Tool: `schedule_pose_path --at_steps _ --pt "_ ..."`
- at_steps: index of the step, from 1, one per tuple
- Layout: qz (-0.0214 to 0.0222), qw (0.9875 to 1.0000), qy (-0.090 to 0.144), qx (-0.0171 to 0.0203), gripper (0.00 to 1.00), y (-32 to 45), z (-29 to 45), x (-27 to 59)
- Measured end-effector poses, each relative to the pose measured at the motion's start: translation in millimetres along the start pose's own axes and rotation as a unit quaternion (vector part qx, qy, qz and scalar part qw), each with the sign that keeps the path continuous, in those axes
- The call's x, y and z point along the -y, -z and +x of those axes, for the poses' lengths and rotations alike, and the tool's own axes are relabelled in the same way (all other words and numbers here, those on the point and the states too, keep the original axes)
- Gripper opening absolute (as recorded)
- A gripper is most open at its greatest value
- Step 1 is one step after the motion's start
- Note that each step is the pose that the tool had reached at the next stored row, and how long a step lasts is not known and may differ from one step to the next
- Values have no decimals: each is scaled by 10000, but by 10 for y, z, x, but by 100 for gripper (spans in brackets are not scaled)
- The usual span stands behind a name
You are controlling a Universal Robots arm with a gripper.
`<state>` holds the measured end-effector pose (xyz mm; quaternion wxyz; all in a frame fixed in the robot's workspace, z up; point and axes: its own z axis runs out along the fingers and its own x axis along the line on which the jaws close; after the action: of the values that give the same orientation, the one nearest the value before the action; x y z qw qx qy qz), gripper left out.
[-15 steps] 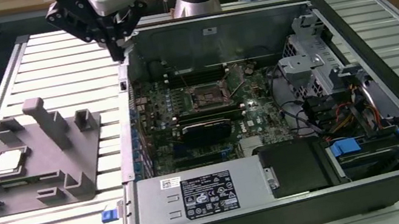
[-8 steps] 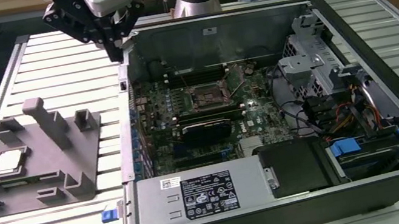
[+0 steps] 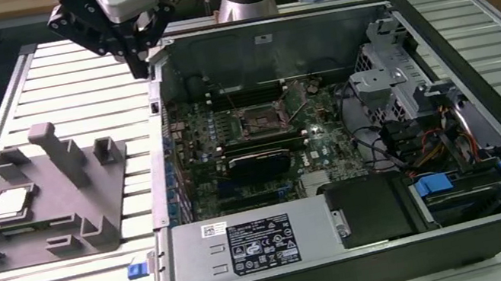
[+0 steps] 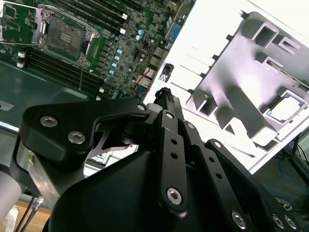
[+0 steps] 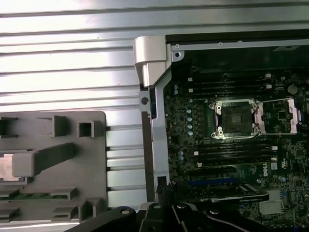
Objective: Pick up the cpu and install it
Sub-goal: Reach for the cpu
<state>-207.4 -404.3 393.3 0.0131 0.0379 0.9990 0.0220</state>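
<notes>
The cpu (image 3: 12, 204) lies flat, silver top up, in a recess of a grey moulded holder (image 3: 87, 208) that sits on the slatted counter (image 3: 66, 88), toward the exterior view's left and just beside the open computer case (image 3: 436, 23). In the second wrist view the cpu (image 4: 288, 107) shows as a pale square framed by the holder's walls. In the first wrist view only a sliver of it (image 5: 5, 166) shows, cut off at the picture's edge and partly hidden behind a holder post. The hand (image 3: 143, 70) hangs over the case's far corner on the holder's side, well apart from the cpu, closed to a point and holding nothing. Inside the case, the motherboard's socket (image 3: 255, 120) stands open with its metal frame lifted. A grey power supply (image 3: 248, 245) fills the near corner.
</notes>
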Motion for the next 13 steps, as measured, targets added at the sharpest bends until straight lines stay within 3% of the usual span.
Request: schedule_pose_path --at_steps 13 --pt "0 10000 0 0 11 4 119 23"
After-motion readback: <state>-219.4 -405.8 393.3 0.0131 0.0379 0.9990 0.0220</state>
